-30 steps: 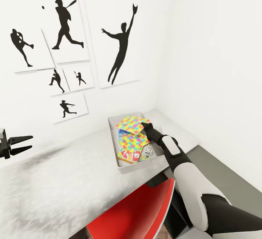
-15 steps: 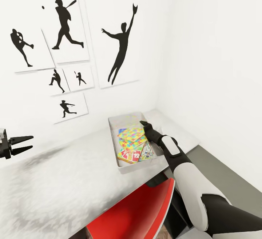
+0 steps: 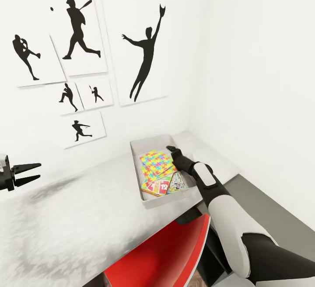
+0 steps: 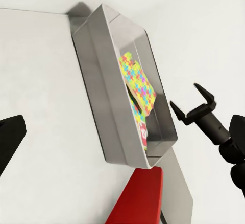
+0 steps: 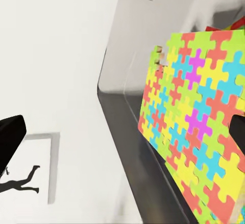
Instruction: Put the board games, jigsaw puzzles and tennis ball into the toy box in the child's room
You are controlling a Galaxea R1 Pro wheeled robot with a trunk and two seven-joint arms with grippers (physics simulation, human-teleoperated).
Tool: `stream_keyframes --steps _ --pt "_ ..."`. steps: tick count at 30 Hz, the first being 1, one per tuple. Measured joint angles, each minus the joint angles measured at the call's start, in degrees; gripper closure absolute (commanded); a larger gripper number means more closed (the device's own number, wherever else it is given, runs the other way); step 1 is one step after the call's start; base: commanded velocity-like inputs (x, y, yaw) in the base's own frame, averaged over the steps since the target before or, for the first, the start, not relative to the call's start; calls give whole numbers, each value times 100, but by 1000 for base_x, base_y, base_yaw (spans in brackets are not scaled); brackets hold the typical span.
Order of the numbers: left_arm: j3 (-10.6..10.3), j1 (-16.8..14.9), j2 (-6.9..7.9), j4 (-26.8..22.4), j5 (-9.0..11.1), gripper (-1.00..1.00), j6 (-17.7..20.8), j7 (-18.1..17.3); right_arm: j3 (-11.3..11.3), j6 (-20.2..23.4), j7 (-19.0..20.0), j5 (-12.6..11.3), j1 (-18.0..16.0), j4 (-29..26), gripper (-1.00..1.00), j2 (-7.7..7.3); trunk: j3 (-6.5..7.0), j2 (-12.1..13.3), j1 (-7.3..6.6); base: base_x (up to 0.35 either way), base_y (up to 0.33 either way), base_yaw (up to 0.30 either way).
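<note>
**Puzzle lying in the toy box, right gripper open just above it**

Inside the grey toy box (image 3: 148,193): a bright puzzle (image 3: 158,165) on top, all yellow, orange-red, pink, green and blue pieces. Tilted a little, propped on the things below. Under it, at the near end of the box, a yellow, green and orange game box (image 3: 156,187) with red cards printed on it. Beside that one, a pale game box (image 3: 177,184) peeking out. Cannot tell from here what else sits under the puzzle.

Toy box on the white table (image 3: 78,217), near the corner where the two walls meet. Seen from the left wrist too: box (image 4: 102,88) with the puzzle (image 4: 138,88) lying on the things inside.

Right gripper (image 3: 171,149) over the far end of the box, close above the puzzle's edge. Fingers spread apart, holding nothing, plain in the left wrist view (image 4: 193,104). Puzzle (image 5: 196,121) big and close in the right wrist view.

Left gripper (image 3: 26,172) far off to the side, well away from the box, above the table. Fingers spread, nothing between them.

Nearer in front, a red chair (image 3: 162,254) tucked at the table's edge. On the wall behind, white posters with black baseball players (image 3: 81,29).
</note>
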Motion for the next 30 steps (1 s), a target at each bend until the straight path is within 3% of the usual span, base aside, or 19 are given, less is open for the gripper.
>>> stream_keyframes --steps 4,7,14,21,30 --pt "0 0 0 0 -1 -100 0 1 2 669 -520 60 -2 -259 -100 1 0 0 0 0 0 0" --pt "0 0 0 0 -1 -100 0 1 6 1248 -1026 63 -2 -887 -100 1 1 0 0 0 0 0" --pt "0 0 -8 0 0 -100 0 1 -11 1922 -1182 68 3 -1738 -100 1 0 0 0 0 0 0" --pt "-4 0 -9 0 0 -100 0 1 -10 2059 -1192 77 378 -2641 -100 1 0 0 0 0 0 0" --pt "128 -140 -129 172 80 -100 18 126 -135 2145 -1146 120 614 -2836 -100 1 0 0 0 0 0 0"
